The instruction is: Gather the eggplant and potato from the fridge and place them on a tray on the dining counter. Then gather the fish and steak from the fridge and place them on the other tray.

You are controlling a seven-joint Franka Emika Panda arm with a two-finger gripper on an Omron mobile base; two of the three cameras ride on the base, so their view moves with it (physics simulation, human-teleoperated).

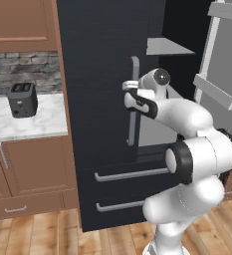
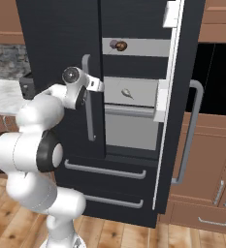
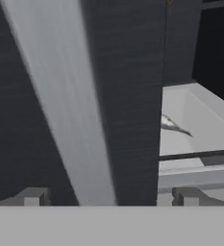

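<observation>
The gripper (image 3: 104, 196), fingers spread and holding nothing, sits just beside the closed left door's silver handle (image 3: 65, 105). Reaching on from here, I judge a finger could snag that handle or the door edge (image 3: 156, 96). Farther in, the fish (image 3: 173, 126) lies on the fridge (image 2: 61, 29) middle shelf (image 2: 134, 92), long axis roughly level, one end toward the door edge.
</observation>
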